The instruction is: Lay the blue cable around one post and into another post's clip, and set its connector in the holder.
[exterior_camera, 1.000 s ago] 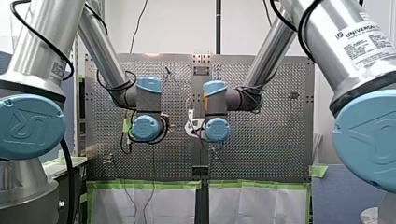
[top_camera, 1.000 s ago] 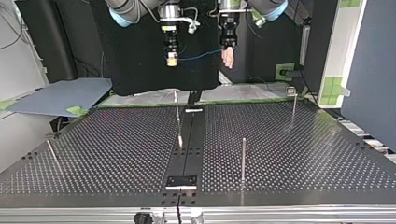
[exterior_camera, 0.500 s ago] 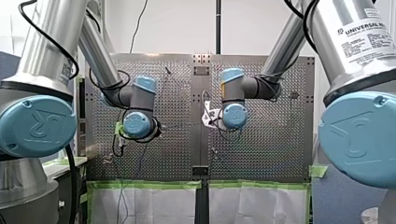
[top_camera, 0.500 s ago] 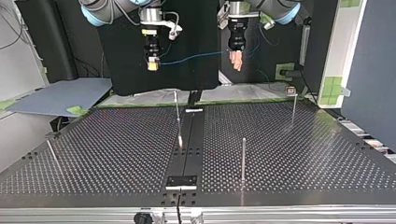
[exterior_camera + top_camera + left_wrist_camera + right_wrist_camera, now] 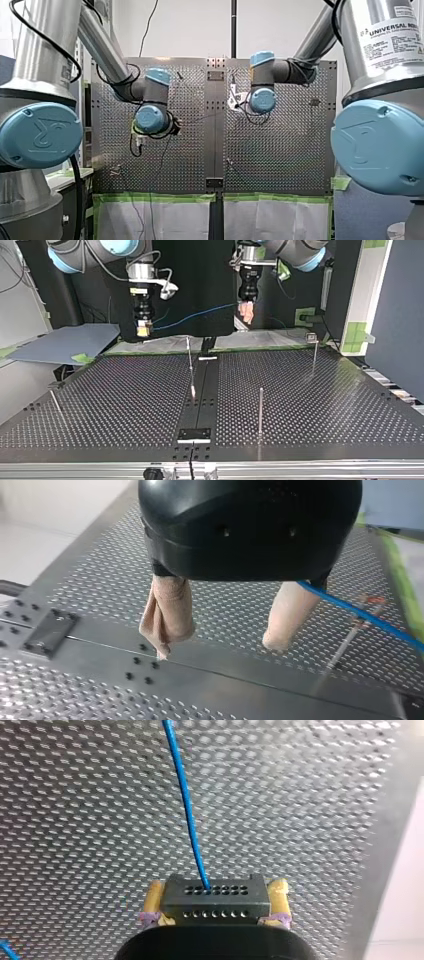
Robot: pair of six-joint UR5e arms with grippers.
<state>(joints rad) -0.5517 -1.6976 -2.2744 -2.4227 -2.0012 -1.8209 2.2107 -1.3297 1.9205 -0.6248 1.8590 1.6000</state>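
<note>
The black connector (image 5: 215, 899), with rows of small holes, sits between the yellow pads of my right gripper (image 5: 216, 890), which is shut on it. The blue cable (image 5: 186, 805) leaves the connector and runs ahead over the perforated table. In the top view my right gripper (image 5: 143, 329) hangs at the left, above the table's far edge. From there the cable (image 5: 195, 316) rises to the right to my left gripper (image 5: 246, 312). My left gripper (image 5: 219, 646) is open, its beige pads apart. The cable (image 5: 360, 612) passes beside one finger (image 5: 287, 615).
Thin metal posts stand on the table: one by the centre strip (image 5: 189, 352), one nearer (image 5: 260, 410), one at the far right with a clip on top (image 5: 314, 355), and a leaning one at the left (image 5: 56, 405). A black holder plate (image 5: 195, 434) lies on the strip's near end.
In the top view the grippers have moved apart. My right gripper went left and lower with the connector, my left gripper slightly right and lower. The cable span between them has lengthened.
</note>
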